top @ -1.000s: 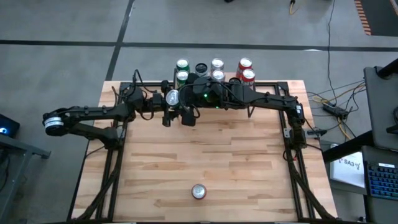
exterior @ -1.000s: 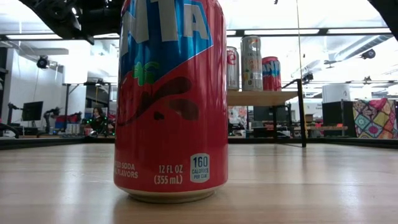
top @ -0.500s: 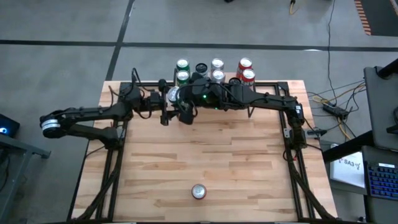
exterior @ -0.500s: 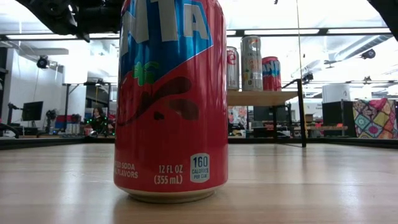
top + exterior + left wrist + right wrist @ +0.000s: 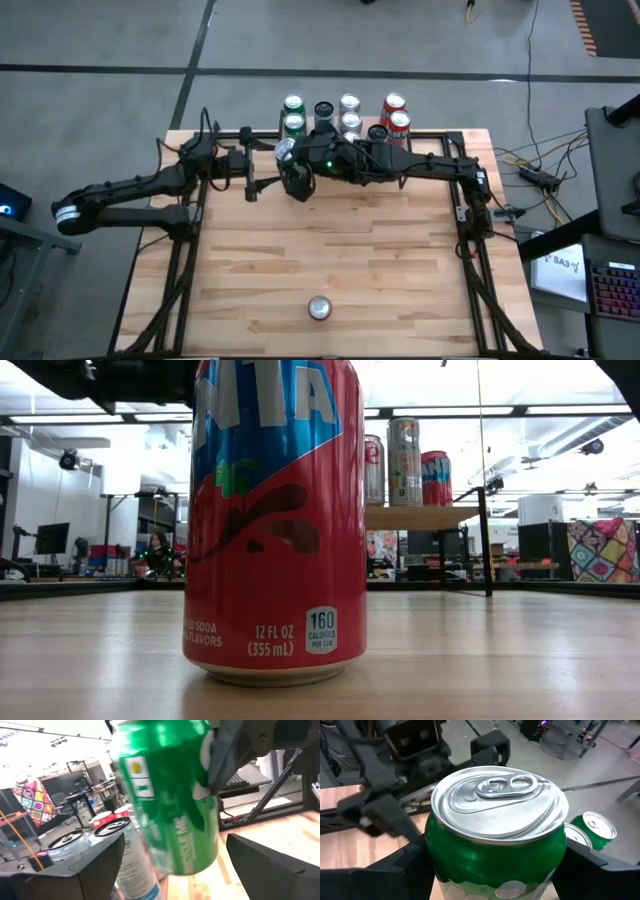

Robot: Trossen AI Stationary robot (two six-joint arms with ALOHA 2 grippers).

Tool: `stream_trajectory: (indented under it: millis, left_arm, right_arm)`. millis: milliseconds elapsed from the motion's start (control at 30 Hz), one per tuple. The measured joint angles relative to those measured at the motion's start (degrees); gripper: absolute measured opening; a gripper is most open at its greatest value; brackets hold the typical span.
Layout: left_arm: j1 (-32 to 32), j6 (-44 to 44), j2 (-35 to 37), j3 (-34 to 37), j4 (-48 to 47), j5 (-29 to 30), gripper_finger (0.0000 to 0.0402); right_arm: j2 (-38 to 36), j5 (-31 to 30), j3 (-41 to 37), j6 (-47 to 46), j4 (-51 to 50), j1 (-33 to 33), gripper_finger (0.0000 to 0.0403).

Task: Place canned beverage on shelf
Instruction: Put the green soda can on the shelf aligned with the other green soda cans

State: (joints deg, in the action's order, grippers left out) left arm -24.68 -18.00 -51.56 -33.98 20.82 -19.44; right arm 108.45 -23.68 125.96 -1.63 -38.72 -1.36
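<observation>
A green can [image 5: 288, 160] hangs in the air just in front of the shelf [image 5: 420, 517], which stands at the table's far edge with several cans on it. My right gripper [image 5: 497, 870] is shut on this green can [image 5: 495, 845], whose silver top faces up. My left gripper [image 5: 262, 168] stands open to the can's left. In the left wrist view its fingers [image 5: 95, 865] flank the green can [image 5: 170, 805] at a distance without touching it. A red can [image 5: 319, 308] stands upright on its base near the table's front edge, and it fills the low view [image 5: 275, 520]. My right gripper pinches the green can's side wall [image 5: 434, 865] between its two fingers, below the top rim. The fingers come roughly level from the table's right side, one on each side of the can. The can is lifted clear of the table, top up.
On the shelf the cans stand up to three deep: green ones [image 5: 293, 112] at the left, silver ones [image 5: 349, 110] in the middle, red ones [image 5: 396, 112] at the right. The wooden tabletop [image 5: 330, 250] lies bare between the arms and the red can.
My left gripper has drawn back from the green can toward the table's left edge. The can stays in my right gripper, which has rolled a little at the wrist while holding its place.
</observation>
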Motion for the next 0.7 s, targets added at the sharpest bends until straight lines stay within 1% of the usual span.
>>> stream_trajectory:
  millis: [100, 233, 400, 500, 700]
  left_arm:
    - [-0.5, -0.9, 3.0, 0.7, -2.7, 0.0, 0.0335]
    - [-1.0, -1.0, 7.4, 3.2, -2.6, 0.0, 0.0335]
    - [-1.1, -0.8, 11.9, 4.8, -2.0, 0.0, 0.0325]
    - [-1.1, -0.8, 14.0, 5.2, -1.8, 0.6, 0.0320]
    - [-1.1, -0.6, 16.9, 6.4, -2.3, 1.0, 0.0317]
  right_arm:
    - [0.0, -1.9, -0.1, -0.6, 0.0, 1.6, 0.0293]
    - [0.0, -2.2, -0.4, -1.9, 0.1, 3.8, 0.0293]
    - [-0.1, -5.3, -3.2, -3.7, 1.9, 6.3, 0.0293]
    - [-0.1, -6.4, -6.2, -4.9, 6.1, 7.4, 0.0294]
    - [-0.1, -6.4, -13.5, -8.2, 15.5, 8.1, 0.0296]
